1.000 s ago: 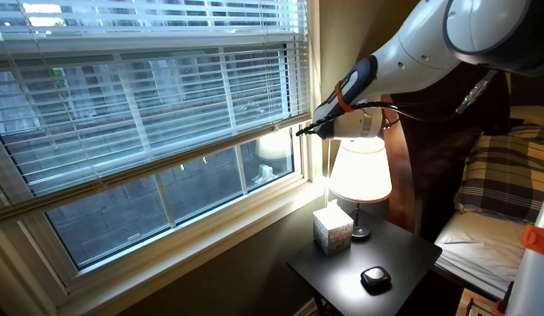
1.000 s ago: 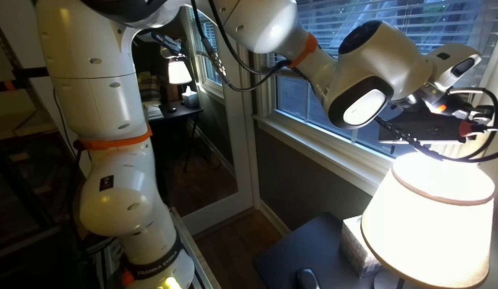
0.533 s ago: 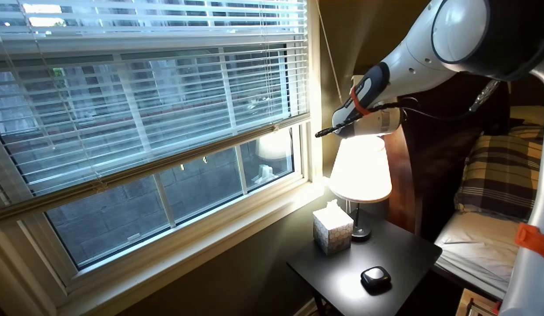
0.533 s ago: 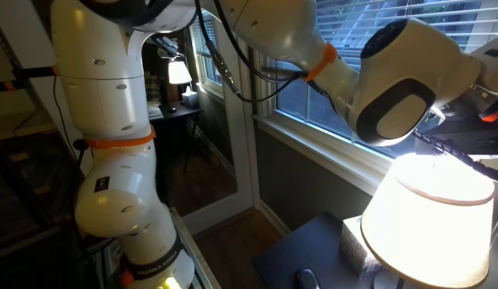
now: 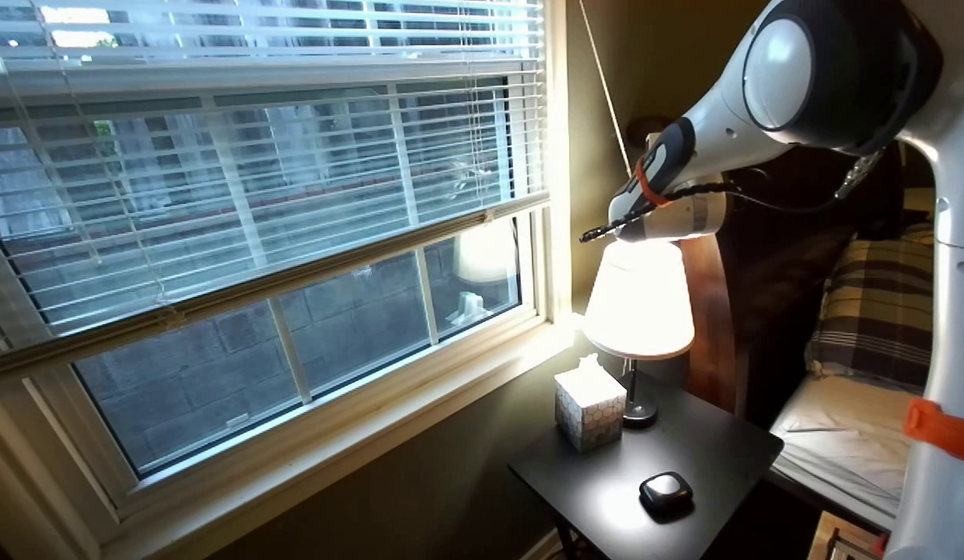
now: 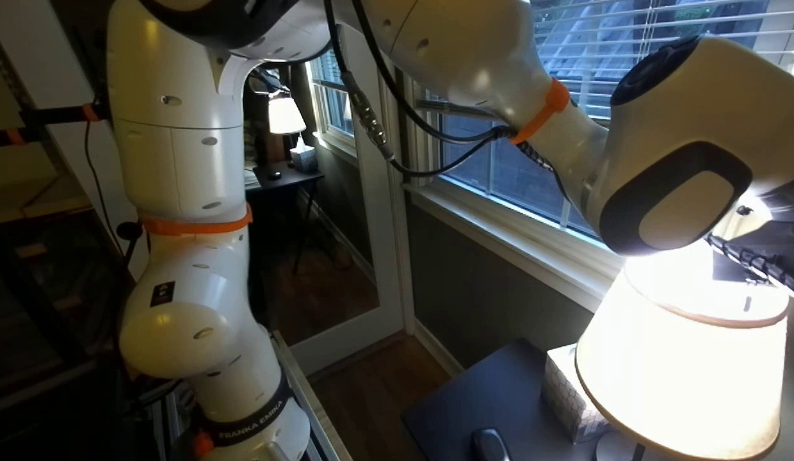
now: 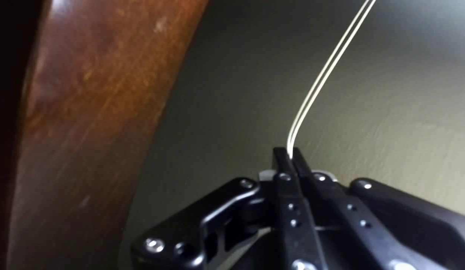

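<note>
Right, your gripper [image 7: 290, 153] is pinching the cord [image 7: 314, 90], jaws tight on its two pale strands! Up it slants beside the window [image 5: 334, 311] in an exterior view, and there's your arm [image 5: 731, 136] above the lit lamp [image 5: 639, 307], with the tissue box [image 5: 589, 416] just beside its base on the table [image 5: 707, 459].

Well below the end effector [image 7: 290, 152], the arm base's [image 6: 288, 428] black band [image 6: 253, 420] is reading "FRANKA EMIKA" in white. A dark arm label [image 6: 162, 294], also well apart from the end effector, is showing unreadable marks.
</note>
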Action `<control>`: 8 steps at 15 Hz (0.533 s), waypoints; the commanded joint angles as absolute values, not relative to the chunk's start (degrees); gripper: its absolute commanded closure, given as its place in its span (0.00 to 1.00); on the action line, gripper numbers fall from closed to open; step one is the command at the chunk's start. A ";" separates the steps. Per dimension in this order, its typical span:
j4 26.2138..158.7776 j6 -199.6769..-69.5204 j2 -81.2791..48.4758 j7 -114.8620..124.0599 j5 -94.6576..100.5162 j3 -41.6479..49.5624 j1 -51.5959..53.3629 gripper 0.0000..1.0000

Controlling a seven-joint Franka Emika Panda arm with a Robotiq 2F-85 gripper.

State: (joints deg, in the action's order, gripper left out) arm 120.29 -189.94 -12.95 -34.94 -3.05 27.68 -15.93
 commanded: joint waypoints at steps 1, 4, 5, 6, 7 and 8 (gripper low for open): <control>120.83 -187.28 -17.73 -34.48 -4.07 31.11 -15.69 1.00; 121.01 -185.54 -19.81 -34.06 -4.32 33.29 -15.13 1.00; 121.17 -184.63 -20.30 -33.89 -4.34 33.74 -15.04 1.00; 121.12 -183.65 -20.92 -33.65 -4.38 34.45 -14.75 1.00; 121.09 -182.56 -21.42 -33.35 -4.37 35.06 -14.47 1.00; 121.01 -181.22 -21.82 -32.86 -4.36 35.74 -14.10 1.00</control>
